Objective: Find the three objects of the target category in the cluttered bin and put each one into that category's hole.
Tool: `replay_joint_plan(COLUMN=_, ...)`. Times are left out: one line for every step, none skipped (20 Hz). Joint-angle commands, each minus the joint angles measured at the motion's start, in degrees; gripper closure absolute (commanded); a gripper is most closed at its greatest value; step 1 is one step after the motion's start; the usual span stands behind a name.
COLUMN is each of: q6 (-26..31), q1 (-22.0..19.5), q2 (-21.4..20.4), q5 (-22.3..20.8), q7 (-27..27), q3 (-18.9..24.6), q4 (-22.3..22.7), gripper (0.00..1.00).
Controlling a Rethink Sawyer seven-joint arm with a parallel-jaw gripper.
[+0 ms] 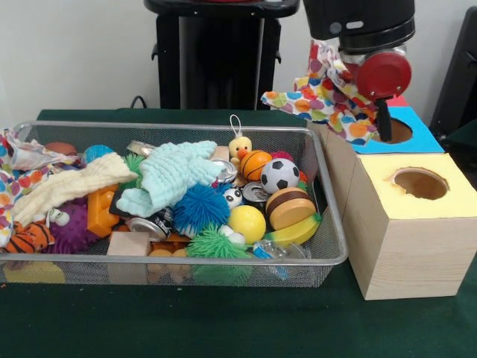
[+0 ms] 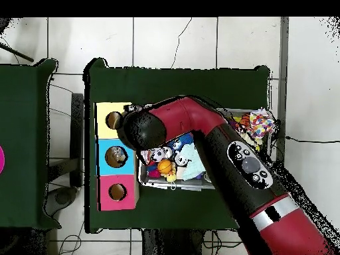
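Bin (image 1: 328,257) fills your lower left, with one crinkly printed bag (image 1: 26,155) at its left rim. At upper right, the gripper (image 1: 384,133) pinches one polka-dot cloth (image 1: 320,97) beside the blue-topped box (image 1: 421,139).

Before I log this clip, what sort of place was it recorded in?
Most likely a robotics lab set up for sorting trials: a red robot arm works over a green-covered table holding a wire bin of mixed toys, beside wooden boxes with coloured tops and round holes, on a tiled floor.
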Motion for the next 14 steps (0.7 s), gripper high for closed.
replay_joint_plan(q6=5.8, q1=-3.8, q2=3.4, q5=-0.1, q7=-1.8, q3=-4.0, q4=0.4, gripper=1.0)
replay_joint_plan(q6=6.0, q1=-3.6, q2=3.5, q5=-0.7, q7=-2.2, q3=-4.4, q4=0.0, gripper=1.0)
replay_joint_plan(q6=5.9, q1=-3.8, q2=3.7, q5=-1.2, q7=-2.7, q3=-4.4, q4=-0.2, gripper=1.0)
replay_joint_plan(q6=5.8, q1=-4.0, q2=4.0, q5=-1.6, q7=-3.2, q3=-4.5, q4=-0.4, gripper=1.0)
replay_joint_plan(q6=5.6, q1=-4.6, q2=4.2, q5=-1.7, q7=-3.6, q3=-4.3, q4=-0.3, gripper=1.0)
replay_joint_plan(q6=5.7, q1=-5.1, q2=4.3, q5=-1.6, q7=-4.2, q3=-3.9, q4=-0.1, gripper=1.0)
replay_joint_plan(q6=6.0, q1=-5.3, q2=4.3, q5=-1.6, q7=-4.5, q3=-3.8, q4=-0.2, gripper=1.0)
replay_joint_plan(q6=6.0, q1=-5.4, q2=4.2, q5=-1.8, q7=-4.4, q3=-3.9, q4=-0.2, gripper=1.0)
replay_joint_plan(q6=6.1, q1=-5.4, q2=4.1, q5=-1.9, q7=-4.3, q3=-3.9, q4=-0.3, gripper=1.0)
replay_joint_plan(q6=6.2, q1=-5.2, q2=4.0, q5=-2.1, q7=-3.9, q3=-4.1, q4=-0.4, gripper=1.0)
replay_joint_plan(q6=6.2, q1=-5.0, q2=3.8, q5=-2.3, q7=-3.7, q3=-4.2, q4=-0.5, gripper=1.0)
replay_joint_plan(q6=6.3, q1=-4.6, q2=3.7, q5=-2.5, q7=-3.5, q3=-4.3, q4=-0.7, gripper=1.0)
replay_joint_plan(q6=6.3, q1=-4.5, q2=3.7, q5=-2.6, q7=-3.3, q3=-4.3, q4=-0.7, gripper=1.0)
replay_joint_plan(q6=6.4, q1=-4.3, q2=3.7, q5=-2.6, q7=-3.1, q3=-4.4, q4=-0.9, gripper=1.0)
